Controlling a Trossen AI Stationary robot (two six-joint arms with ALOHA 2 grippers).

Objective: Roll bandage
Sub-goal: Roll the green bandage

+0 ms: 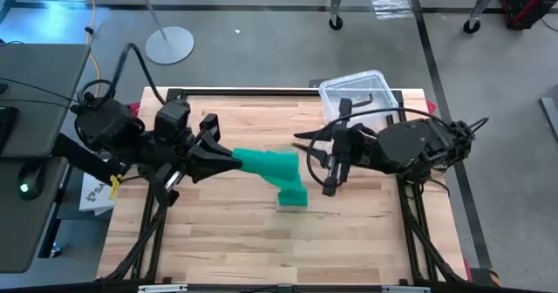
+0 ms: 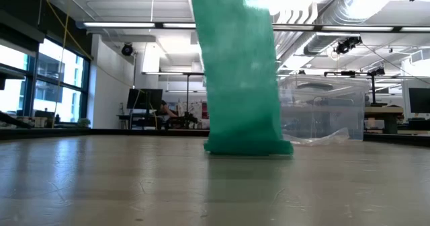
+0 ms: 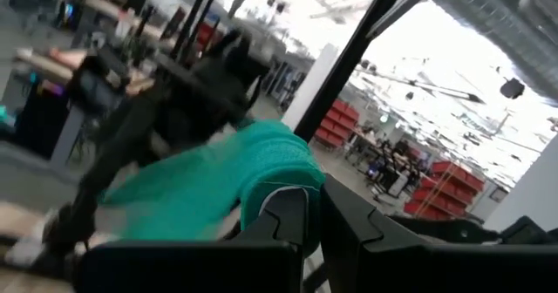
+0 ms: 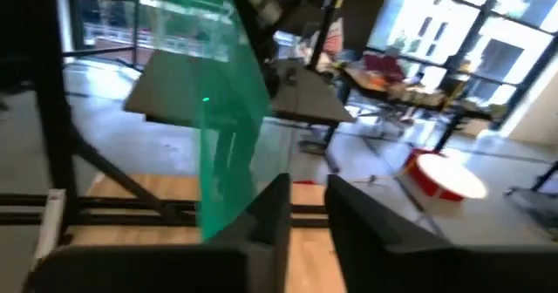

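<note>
So we've got the bandage (image 1: pixel 277 173) hanging as a green strip over the middle of the wooden table (image 1: pixel 227 241). From table height it drops almost straight down, and its bottom end rests bunched on the tabletop. Our left gripper (image 1: pixel 235 160) has the top end: its jaws are pinched shut on the fabric, and in the left wrist view the green cloth curls right over the fingertips (image 3: pixel 288 210).

The relation that matters is this: the strip's long axis runs from the left gripper's jaws out toward the table's right side and downward, so the free lower end lies closer to the right gripper (image 1: pixel 324 169) than to the left one. That right gripper sits just beside the strip; its jaws stand a little apart with nothing between them, and the bandage passes to one side of them.

We'd guess the right arm takes the loose end next. Behind it, the clear plastic box (image 1: pixel 356 98) sits at the table's far right corner.
</note>
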